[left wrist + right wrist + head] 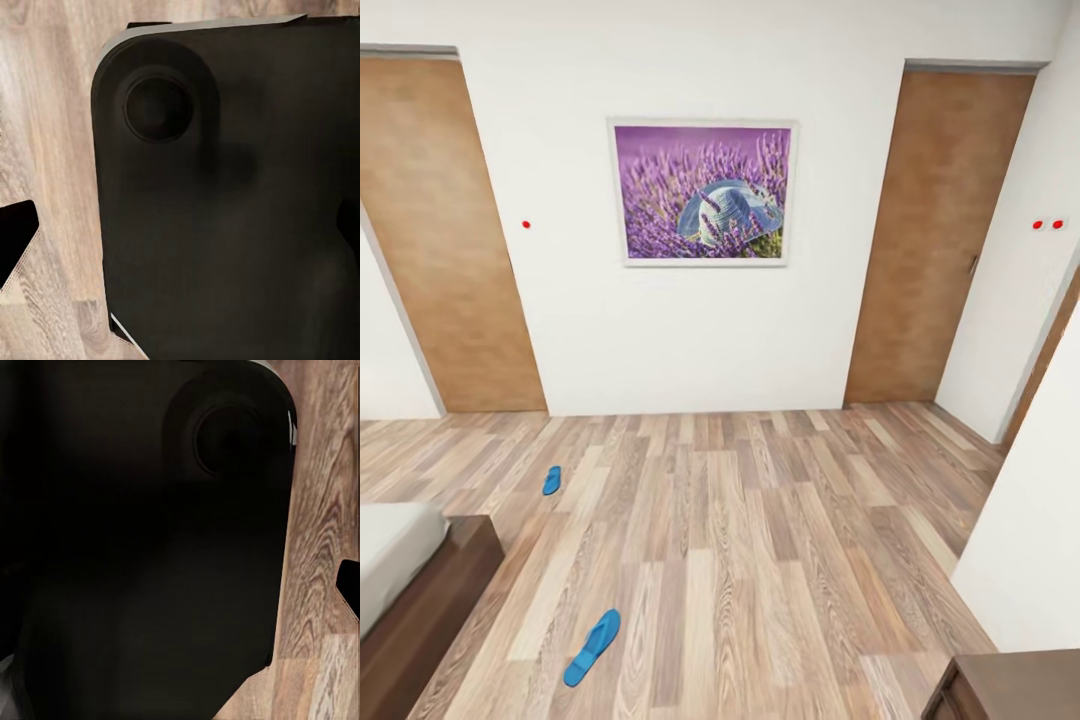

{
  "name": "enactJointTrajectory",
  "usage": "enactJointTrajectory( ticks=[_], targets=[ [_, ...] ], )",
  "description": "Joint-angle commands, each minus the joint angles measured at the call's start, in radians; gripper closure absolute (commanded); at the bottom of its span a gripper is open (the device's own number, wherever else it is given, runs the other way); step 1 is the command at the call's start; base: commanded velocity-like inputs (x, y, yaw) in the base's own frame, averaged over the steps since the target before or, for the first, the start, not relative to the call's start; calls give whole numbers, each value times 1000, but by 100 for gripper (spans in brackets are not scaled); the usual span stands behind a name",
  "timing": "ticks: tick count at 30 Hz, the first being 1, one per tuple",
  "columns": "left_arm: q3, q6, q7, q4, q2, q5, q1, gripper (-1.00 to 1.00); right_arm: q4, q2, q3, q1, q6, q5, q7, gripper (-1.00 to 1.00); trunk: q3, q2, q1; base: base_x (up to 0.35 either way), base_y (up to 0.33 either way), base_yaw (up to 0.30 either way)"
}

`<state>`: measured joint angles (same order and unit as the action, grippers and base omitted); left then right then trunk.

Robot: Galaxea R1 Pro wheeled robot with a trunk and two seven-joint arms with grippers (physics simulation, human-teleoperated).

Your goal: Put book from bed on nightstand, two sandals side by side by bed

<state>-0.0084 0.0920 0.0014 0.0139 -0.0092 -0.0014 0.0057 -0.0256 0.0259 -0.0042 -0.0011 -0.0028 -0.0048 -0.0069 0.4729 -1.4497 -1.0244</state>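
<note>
Claw state cannot be told on either arm; a dark robot body [225,210] blocks both wrist views. Two sandals [593,646] lie well apart on the floor [760,540]; the bed [410,580] is cut off.

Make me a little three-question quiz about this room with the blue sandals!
1. How many blue sandals lie on the floor?
2. True or false: the sandals lie side by side.
3. What hangs between the two doors: A) mirror, B) lavender picture, C) clock?

Key:
1. Two: near sandal, far sandal.
2. False; they lie far apart on the wood floor, both off the bed corner.
3. B, the lavender picture.
</note>
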Motion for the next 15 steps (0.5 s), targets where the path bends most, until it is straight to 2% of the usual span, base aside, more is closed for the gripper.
enactJointTrajectory(
  ticks=[1, 15],
  targets=[
    [-1, 2, 0, 1, 0, 0, 0, -100, -1, 0, 0, 0, 0, 0, -1, -100, 1, 0, -1, 326, -1, 0],
    [-1, 2, 0, 1, 0, 0, 0, -100, -1, 0, 0, 0, 0, 0, -1, -100, 1, 0, -1, 324, -23, 0]
  ],
)
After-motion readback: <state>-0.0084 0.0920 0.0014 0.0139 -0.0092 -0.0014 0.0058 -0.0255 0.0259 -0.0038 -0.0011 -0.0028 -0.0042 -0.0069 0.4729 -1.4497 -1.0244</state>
